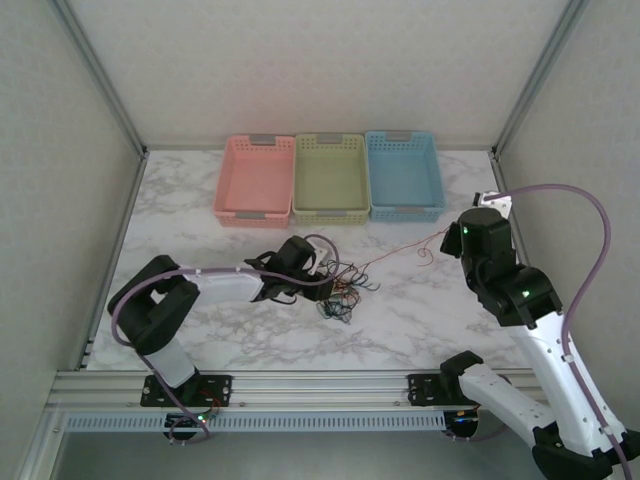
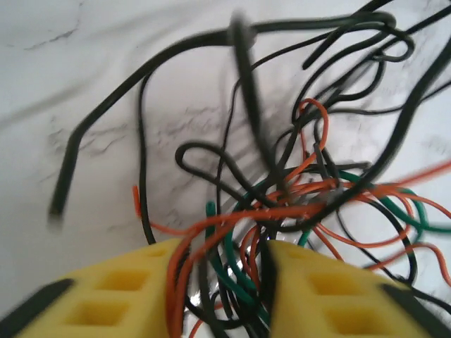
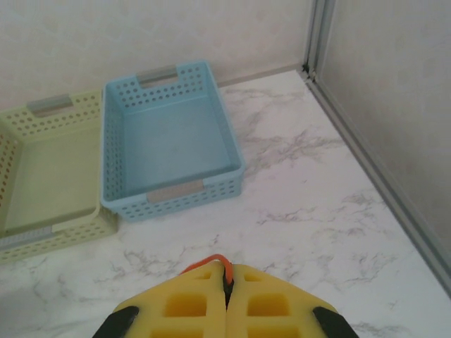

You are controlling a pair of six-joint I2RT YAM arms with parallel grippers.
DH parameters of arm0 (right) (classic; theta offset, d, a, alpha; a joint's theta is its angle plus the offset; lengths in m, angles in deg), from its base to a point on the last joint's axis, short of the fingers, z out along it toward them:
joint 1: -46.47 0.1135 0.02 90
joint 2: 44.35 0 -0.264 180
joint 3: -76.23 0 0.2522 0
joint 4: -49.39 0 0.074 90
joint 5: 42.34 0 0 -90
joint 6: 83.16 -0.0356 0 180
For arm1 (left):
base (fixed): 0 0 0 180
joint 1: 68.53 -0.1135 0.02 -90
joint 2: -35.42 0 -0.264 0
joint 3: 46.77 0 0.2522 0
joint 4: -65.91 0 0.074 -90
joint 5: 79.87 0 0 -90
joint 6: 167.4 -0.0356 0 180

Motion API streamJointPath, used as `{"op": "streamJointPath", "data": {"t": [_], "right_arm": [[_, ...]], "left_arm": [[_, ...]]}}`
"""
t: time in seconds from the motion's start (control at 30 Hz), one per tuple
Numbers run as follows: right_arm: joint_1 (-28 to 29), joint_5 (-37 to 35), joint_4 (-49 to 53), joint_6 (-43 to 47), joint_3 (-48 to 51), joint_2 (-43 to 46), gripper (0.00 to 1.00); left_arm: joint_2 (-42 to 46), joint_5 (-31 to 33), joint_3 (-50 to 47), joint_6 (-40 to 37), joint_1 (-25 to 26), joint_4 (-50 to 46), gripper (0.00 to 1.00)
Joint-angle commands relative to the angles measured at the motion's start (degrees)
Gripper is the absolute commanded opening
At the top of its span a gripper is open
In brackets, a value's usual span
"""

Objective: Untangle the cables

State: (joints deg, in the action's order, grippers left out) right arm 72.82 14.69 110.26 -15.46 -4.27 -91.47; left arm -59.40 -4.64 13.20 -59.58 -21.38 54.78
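step: free one strand | left claw narrowed around tangled cables, grip unclear | right claw pinching red cable | advice: pin tangle firmly, draw red cable away slowly, stop if it snags

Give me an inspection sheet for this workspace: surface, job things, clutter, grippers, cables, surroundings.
Surface: marble-pattern table, white with grey veins.
Job's things: tangled cables clumped mid-table; red cable stretched from the clump to the right gripper.
Clutter: nothing seen.
Grippers: left gripper fingers straddle clump strands, grip uncertain; right gripper shut on the red cable.
Cables: lilac arm cables loop along both arms.
Surroundings: pink basket, green basket, blue basket in a row behind, empty; pale walls; metal frame.
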Motion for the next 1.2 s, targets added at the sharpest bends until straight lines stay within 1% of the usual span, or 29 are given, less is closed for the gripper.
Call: {"op": "streamJointPath", "data": {"t": [0.0,0.1,0.27,0.47,0.6,0.7,0.87,1.03,1.1,1.17], "right_arm": [[-1.32,-3.55,-2.76,4.04,-3.40,-0.22,0.00],[-2.13,-4.47,-3.41,5.99,-4.66,-0.91,0.00],[-2.94,-6.53,-4.27,8.76,-6.02,-2.16,0.00],[-4.17,-8.85,-4.74,11.24,-7.54,-3.54,0.00],[-4.96,-9.97,-5.01,12.37,-8.36,-4.54,0.00],[-5.12,-10.11,-4.84,12.70,-8.80,-5.32,0.00],[-5.78,-10.70,-4.77,14.17,-9.53,-5.72,0.00],[-6.83,-10.90,-4.44,15.45,-9.89,-5.69,0.00],[-7.01,-10.19,-4.35,15.64,-10.48,-5.68,0.00],[-7.01,-7.45,-4.26,15.21,-11.38,-5.71,0.00]], "left_arm": [[4.66,4.14,-1.09,-0.51,-0.05,-5.09,0.21],[8.42,7.22,-2.59,-0.12,-0.13,-7.80,0.19],[15.87,11.76,-4.19,0.63,-0.44,-13.64,0.19],[22.58,16.98,-3.74,0.67,-0.84,-22.19,0.19],[26.12,19.78,-4.31,1.98,-1.19,-24.74,0.19],[26.71,20.93,-4.29,3.07,-1.19,-25.60,0.19],[26.88,24.77,-3.15,4.63,-1.19,-28.57,0.19],[26.69,26.92,-3.19,4.87,-1.19,-29.43,0.15],[26.11,26.83,-3.21,5.18,-1.23,-29.50,0.12],[25.93,26.26,-3.88,5.47,-1.23,-28.70,0.11]]}}
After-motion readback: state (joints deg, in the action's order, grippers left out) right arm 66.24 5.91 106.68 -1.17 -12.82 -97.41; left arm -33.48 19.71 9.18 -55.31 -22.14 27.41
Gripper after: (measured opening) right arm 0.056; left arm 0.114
